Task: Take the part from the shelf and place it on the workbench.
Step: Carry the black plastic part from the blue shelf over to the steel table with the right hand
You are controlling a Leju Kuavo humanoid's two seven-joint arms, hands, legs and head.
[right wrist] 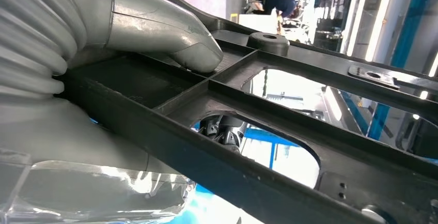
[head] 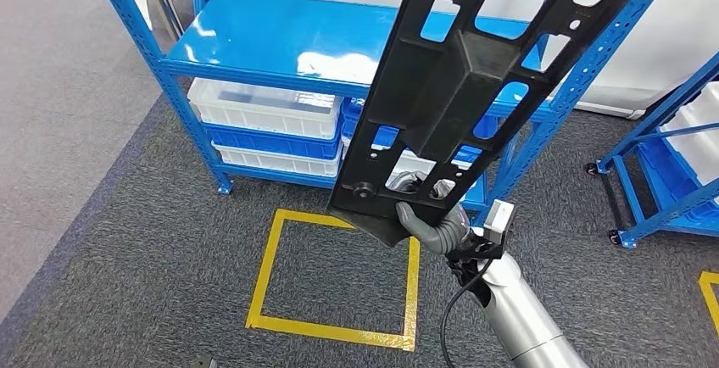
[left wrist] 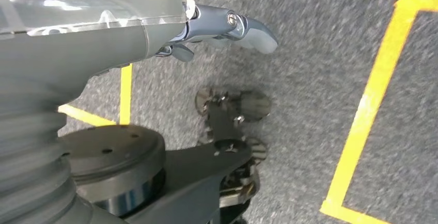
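One part (head: 475,71) in right hand (head: 428,224) | blue shelf (head: 280,46) behind | yellow floor square (head: 339,270) below

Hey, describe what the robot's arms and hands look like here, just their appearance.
The right arm is a smooth silver tube with a black cable looping beside it and a small white block at the wrist. The right robot hand is grey with a thick thumb. The left robot hand has a grey ribbed cover and blue-grey fingers.
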